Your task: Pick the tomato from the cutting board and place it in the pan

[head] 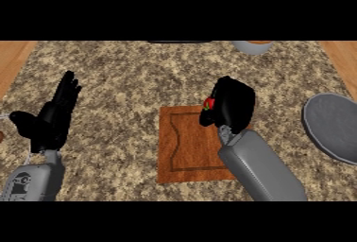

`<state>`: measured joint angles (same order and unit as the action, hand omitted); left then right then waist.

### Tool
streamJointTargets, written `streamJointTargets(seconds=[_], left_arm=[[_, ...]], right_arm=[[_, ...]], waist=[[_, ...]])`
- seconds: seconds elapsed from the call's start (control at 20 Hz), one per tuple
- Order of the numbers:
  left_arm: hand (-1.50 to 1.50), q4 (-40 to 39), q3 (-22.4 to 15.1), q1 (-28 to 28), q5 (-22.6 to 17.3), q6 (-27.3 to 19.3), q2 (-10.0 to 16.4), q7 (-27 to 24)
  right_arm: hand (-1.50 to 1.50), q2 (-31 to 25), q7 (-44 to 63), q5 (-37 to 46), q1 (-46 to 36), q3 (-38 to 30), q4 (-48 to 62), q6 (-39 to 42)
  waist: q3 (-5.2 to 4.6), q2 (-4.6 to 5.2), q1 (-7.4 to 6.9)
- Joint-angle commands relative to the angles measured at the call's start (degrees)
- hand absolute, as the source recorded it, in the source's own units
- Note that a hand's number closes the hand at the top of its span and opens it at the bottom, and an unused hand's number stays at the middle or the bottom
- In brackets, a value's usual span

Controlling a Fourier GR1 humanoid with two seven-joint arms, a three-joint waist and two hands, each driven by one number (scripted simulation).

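Note:
A brown wooden cutting board [187,151] lies in the middle of the speckled counter. Over its far right corner my right hand [233,104] is curled round the red tomato [208,103], of which only a small red patch with a green stem shows at the hand's left side. Whether the tomato rests on the board or is lifted off it I cannot tell. The grey pan [333,126] sits at the right edge, partly cut off by the view. My left hand [52,118] rests open at the left, fingers up, away from the board.
A grey round object [250,46] and a dark flat object [180,41] peek in at the far edge of the counter. Wooden strips [14,61] border the counter on the left and right.

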<state>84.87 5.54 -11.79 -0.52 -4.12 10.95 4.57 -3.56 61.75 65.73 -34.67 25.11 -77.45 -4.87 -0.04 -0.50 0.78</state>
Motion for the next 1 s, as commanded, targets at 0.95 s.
streamJointTargets(seconds=[0.95], left_arm=[[0.00,-3.0,1.8,-1.0,-1.1,2.4,0.8,-3.2]], right_arm=[[1.50,-21.0,-26.2,-14.1,19.1,-37.5,-3.8,-18.2]], waist=[[0.10,0.72,-0.69]])
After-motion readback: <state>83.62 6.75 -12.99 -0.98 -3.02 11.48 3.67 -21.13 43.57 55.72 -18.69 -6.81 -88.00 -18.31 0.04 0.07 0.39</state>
